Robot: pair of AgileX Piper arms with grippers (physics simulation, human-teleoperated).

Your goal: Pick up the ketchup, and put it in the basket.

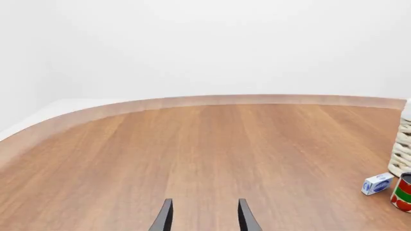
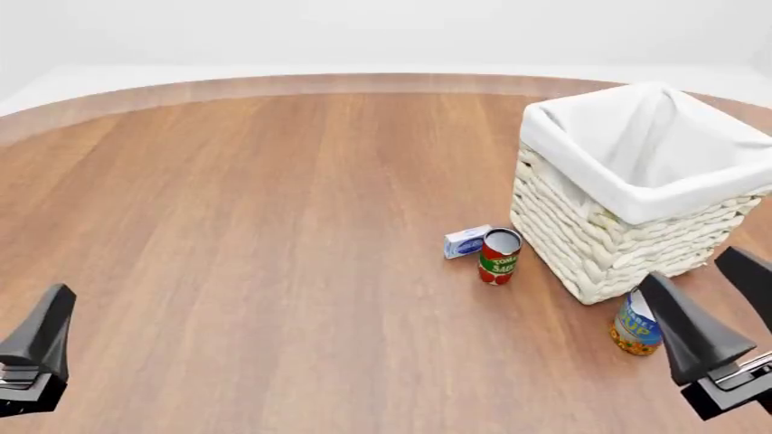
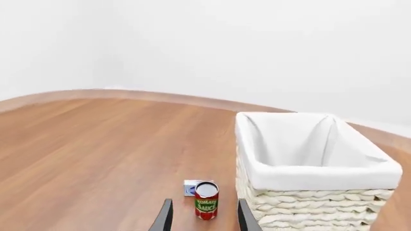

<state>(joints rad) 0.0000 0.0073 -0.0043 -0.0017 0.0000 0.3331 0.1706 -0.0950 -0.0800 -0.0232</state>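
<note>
The ketchup is not in view in any frame. The basket (image 2: 603, 244), cream wicker with a white liner, stands at the right of the table; it also shows in the right wrist view (image 3: 308, 207), and its edge shows in the left wrist view (image 1: 403, 154). My left gripper (image 2: 42, 339) is low at the near left, open and empty, with its fingers apart over bare table in its wrist view (image 1: 204, 204). My right gripper (image 2: 693, 271) is at the near right, in front of the basket, open and empty, as its wrist view also shows (image 3: 204, 204).
A red-and-green tomato sauce can (image 2: 498, 257) stands just left of the basket, with a small blue-white box (image 2: 466, 241) beside it. A blue-and-yellow can (image 2: 634, 325) stands in front of the basket, partly behind my right gripper. The wooden table has a curved far edge (image 2: 362, 83).
</note>
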